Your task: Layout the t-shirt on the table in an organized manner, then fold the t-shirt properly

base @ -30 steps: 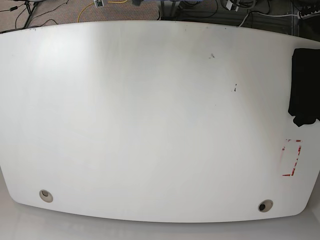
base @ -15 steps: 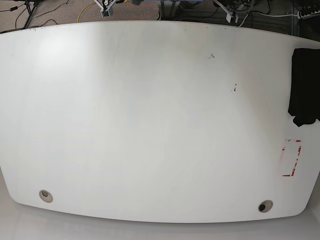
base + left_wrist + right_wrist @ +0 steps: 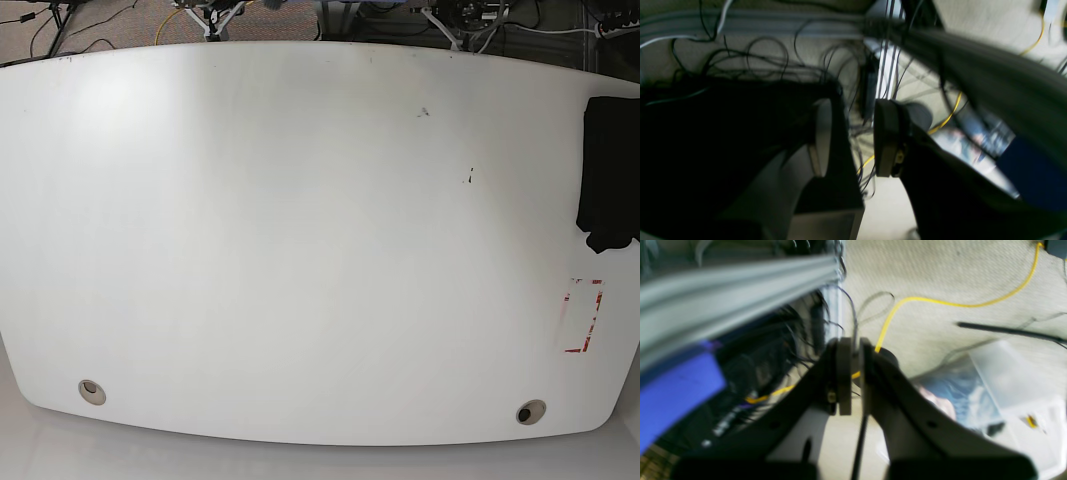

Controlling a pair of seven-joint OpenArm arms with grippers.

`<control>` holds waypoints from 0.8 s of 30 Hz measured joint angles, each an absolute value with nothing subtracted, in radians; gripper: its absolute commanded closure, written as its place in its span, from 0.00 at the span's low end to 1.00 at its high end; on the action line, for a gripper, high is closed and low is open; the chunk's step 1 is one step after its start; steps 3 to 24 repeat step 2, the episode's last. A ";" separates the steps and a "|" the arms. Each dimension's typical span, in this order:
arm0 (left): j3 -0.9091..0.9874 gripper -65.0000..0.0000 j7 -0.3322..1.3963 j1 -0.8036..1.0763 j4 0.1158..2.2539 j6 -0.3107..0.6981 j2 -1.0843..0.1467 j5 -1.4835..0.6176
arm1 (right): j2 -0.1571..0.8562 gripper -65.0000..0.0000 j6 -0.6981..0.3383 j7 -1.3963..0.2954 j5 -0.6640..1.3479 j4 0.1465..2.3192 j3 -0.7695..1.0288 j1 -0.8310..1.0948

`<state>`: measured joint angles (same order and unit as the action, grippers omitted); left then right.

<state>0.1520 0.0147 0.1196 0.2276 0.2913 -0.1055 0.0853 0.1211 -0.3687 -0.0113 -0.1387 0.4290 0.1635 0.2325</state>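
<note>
Left pincer (image 3: 850, 140): parted, nothing held. Right pincer (image 3: 853, 373): closed, nothing held. T-shirt (image 3: 608, 170): bunched at bench (image 3: 300, 250) edge; laying out and folding not yet begun.

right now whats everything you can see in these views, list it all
t-shirt: one, black, bunched at the table's right edge in the base view
table: one, white
grommet holes: two, grey, near corners
red-outlined mark: one, below the t-shirt
cables: several, yellow and black, on the floor
left gripper: one, dark, jaws apart, nothing between
right gripper: one, dark, jaws shut
</note>
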 measured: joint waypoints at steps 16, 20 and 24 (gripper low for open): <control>0.152 0.69 0.014 0.124 0.226 0.291 -0.105 0.086 | 0.115 0.94 -0.369 -0.010 -0.139 0.429 0.163 0.231; 0.152 0.69 0.014 0.124 0.226 0.291 -0.105 0.086 | 0.115 0.94 -0.369 -0.010 -0.139 0.429 0.163 0.231; 0.152 0.69 0.014 0.124 0.226 0.291 -0.105 0.086 | 0.115 0.94 -0.369 -0.010 -0.139 0.429 0.163 0.231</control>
